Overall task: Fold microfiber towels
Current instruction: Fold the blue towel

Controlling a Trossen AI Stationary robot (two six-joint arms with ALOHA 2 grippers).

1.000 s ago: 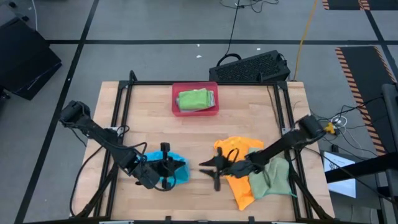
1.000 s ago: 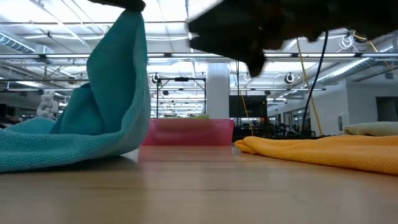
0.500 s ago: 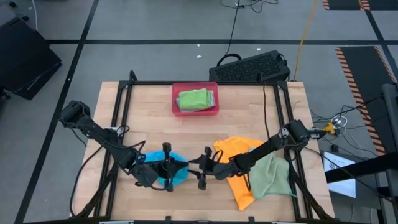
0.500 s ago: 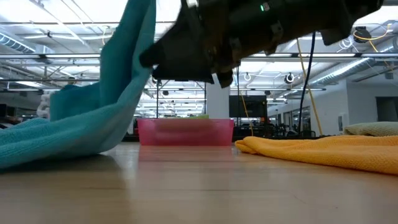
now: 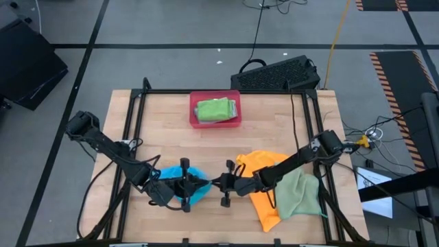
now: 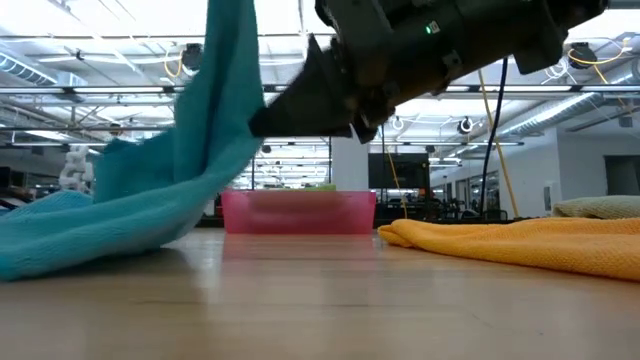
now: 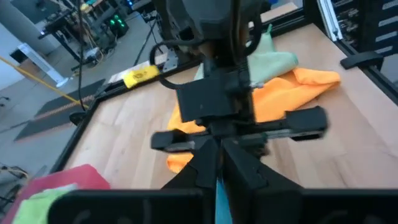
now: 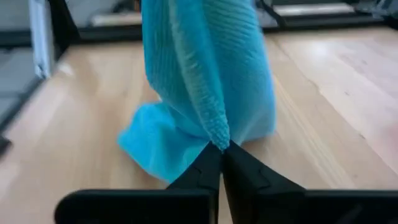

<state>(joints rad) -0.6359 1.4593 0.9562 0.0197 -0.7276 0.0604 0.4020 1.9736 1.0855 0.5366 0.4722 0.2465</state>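
A bright blue towel (image 5: 195, 195) is held up near the table's front, left of centre. Its lower part (image 6: 90, 225) lies on the wood. My left gripper (image 5: 197, 184) comes from the left and is shut on it. My right gripper (image 5: 208, 184) comes from the right, tip to tip with the left, and is also shut on it. An orange towel (image 5: 266, 162) and a pale green towel (image 5: 302, 193) lie crumpled at the front right, under the right arm. A folded green towel (image 5: 214, 108) lies in the pink tray (image 5: 194, 118). My left gripper pinches a thin bit of the blue towel (image 7: 217, 196) between its two fingers, coming from the table's left, nearly level. Which part of the towel that is I cannot tell. The cloth hangs down from the hold (image 6: 228, 60) and trails onto the table. My right gripper pinches a narrow fold or edge of the hanging blue cloth (image 8: 217, 138) at its fingertips (image 8: 210, 163). It comes nearly level from the table's right. The cloth rises above this hold, and the rest bunches on the wood (image 8: 163, 146).
The pink tray (image 6: 300, 212) stands at the far middle of the table. A black keyboard-like unit (image 5: 278, 74) sits beyond the far right corner. A black frame rail (image 5: 312, 137) runs along the table's sides. Bare wood lies between the tray and the grippers.
My right gripper has moved toward the table's left, up to the blue towel, and has shut on its hanging cloth. The raised part of the towel has shifted a little toward the right; its lower part has stayed on the table.
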